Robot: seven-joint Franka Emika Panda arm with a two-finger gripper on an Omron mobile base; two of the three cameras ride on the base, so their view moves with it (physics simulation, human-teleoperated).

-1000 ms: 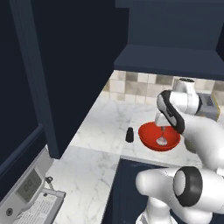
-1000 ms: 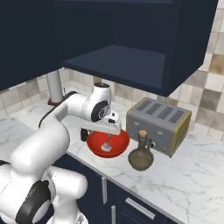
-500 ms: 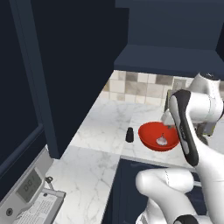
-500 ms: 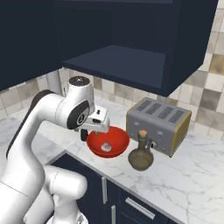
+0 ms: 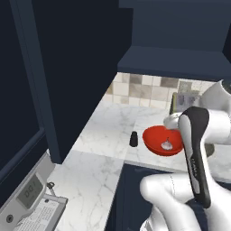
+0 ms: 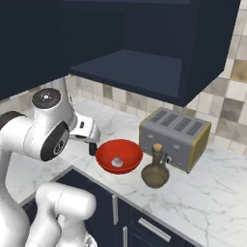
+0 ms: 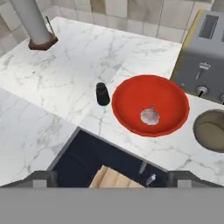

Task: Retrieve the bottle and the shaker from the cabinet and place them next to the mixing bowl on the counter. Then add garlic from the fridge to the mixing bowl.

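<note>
1. Black cylindrical shaker (image 7: 102, 94) stands on the white marble counter (image 7: 52, 83) near its front edge, just left of the bowl.
2. Glossy red round mixing bowl (image 7: 150, 105) holds the small whitish garlic bulb (image 7: 149, 116).
3. Olive-brown glass bottle (image 6: 155, 170) with cork stopper stands just right of the bowl, before the grey toaster (image 6: 174, 138).
4. Two-finger gripper (image 6: 90, 135): its fingers are wide apart.

On the counter (image 6: 212, 178): one mixing bowl (image 6: 118, 155), one bottle (image 6: 155, 171), one shaker (image 7: 103, 94) and one toaster (image 6: 174, 137). One garlic (image 7: 149, 116) lies inside the bowl. One cabinet (image 6: 144, 72) hangs above.
</note>
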